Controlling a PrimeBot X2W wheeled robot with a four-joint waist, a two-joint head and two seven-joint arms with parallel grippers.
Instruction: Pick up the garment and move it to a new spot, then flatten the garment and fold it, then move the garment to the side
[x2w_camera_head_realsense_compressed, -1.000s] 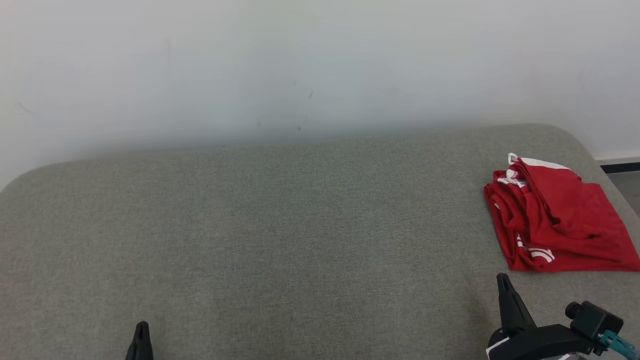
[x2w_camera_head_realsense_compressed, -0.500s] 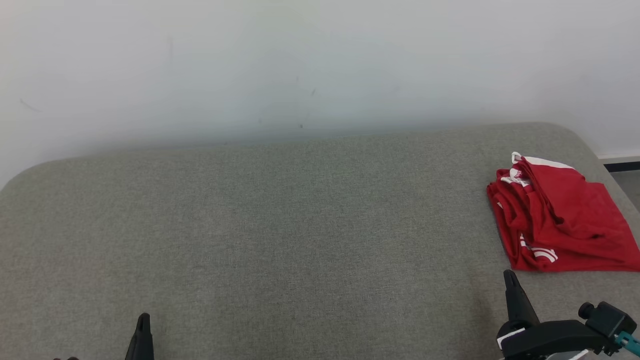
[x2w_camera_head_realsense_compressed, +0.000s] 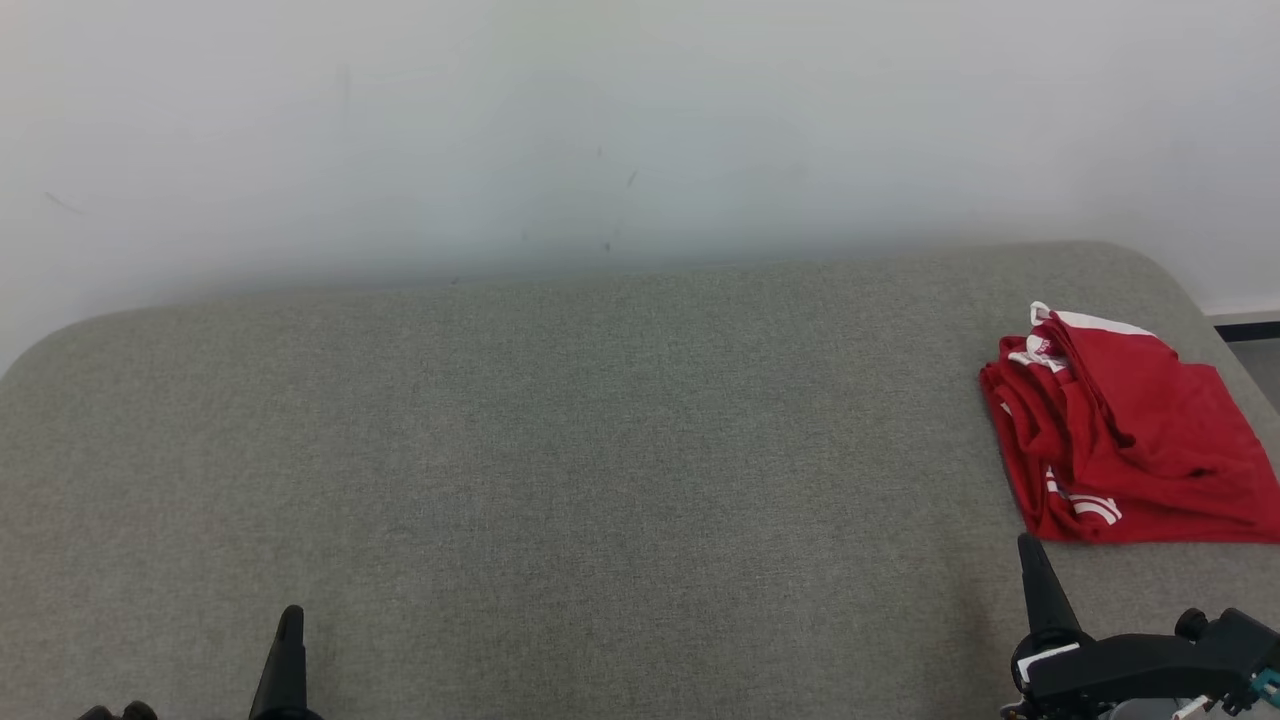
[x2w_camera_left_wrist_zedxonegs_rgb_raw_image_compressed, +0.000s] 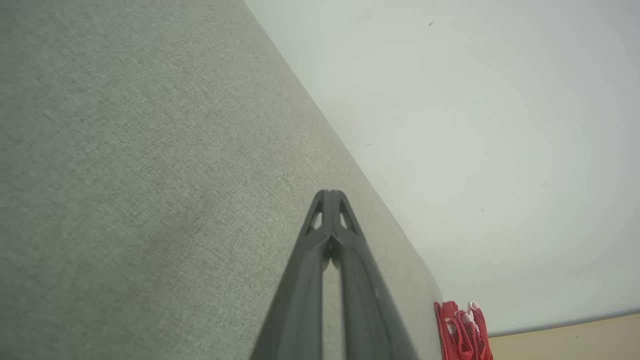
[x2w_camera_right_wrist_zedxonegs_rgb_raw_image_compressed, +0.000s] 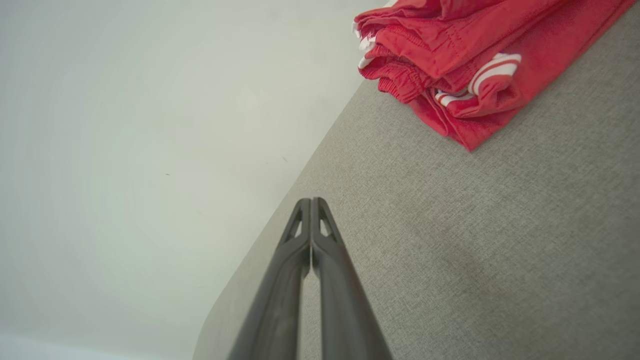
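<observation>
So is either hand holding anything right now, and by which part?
Nothing is held. The left hand and the right hand are both shut and empty; the red garment lies on the grey surface, apart from both.

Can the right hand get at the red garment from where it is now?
Probably yes. The right hand sits just short of the red garment at the right end of the grey cushion, bare fabric between them. Its jaws are shut, so it would have to open first.
</observation>
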